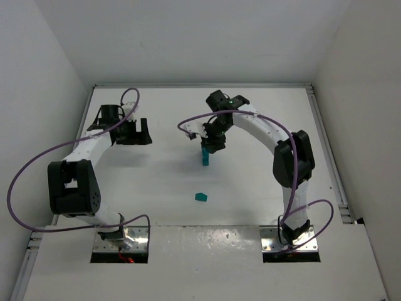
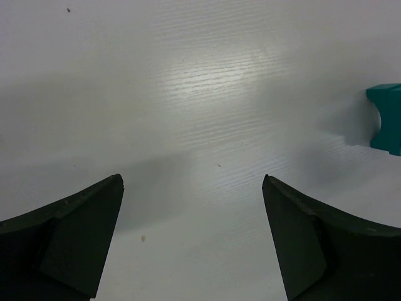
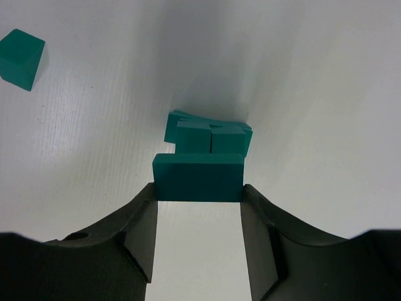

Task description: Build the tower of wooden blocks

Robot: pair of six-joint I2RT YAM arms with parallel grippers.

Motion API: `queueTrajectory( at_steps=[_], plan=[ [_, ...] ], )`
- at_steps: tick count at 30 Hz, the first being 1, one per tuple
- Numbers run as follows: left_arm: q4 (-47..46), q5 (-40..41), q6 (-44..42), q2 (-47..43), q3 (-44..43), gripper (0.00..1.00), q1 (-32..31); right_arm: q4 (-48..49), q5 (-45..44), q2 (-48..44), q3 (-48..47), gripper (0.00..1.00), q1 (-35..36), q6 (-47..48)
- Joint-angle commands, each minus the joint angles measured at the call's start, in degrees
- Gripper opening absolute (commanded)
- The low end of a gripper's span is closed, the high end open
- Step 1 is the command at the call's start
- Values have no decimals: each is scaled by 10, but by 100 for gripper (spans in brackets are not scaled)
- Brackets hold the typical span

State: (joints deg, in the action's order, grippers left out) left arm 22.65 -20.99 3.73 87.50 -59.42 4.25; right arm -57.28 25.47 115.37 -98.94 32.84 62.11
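Observation:
The tower [image 1: 205,157] is a narrow teal-green column at the middle of the white table. My right gripper [image 1: 212,145] hangs right over its top. In the right wrist view my right gripper [image 3: 198,191] is shut on a teal bar block [image 3: 198,177], held by its two ends, just above the stacked blocks of the tower [image 3: 208,135]. A loose teal cube [image 1: 200,197] lies nearer the arm bases; it also shows in the right wrist view [image 3: 20,58]. My left gripper [image 1: 133,133] is open and empty at the far left, its jaws wide apart [image 2: 193,188].
A teal block with a curved notch [image 2: 385,118] shows at the right edge of the left wrist view. White walls close the table at the back and both sides. Purple cables loop along both arms.

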Motion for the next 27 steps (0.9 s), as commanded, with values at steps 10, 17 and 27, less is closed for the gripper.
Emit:
queueTrajectory(
  at_steps=[10,17,27],
  plan=[
    [-14,-19,15,10,-19,99,15,26,5,20,-30,21,6,-37],
    [-19,-8,32,15,-19,99,15,36,0,29,-35,21,6,-49],
    [-19,-3,37,21,-19,99,15,42,-8,33,-25,24,11,-50]
  ],
)
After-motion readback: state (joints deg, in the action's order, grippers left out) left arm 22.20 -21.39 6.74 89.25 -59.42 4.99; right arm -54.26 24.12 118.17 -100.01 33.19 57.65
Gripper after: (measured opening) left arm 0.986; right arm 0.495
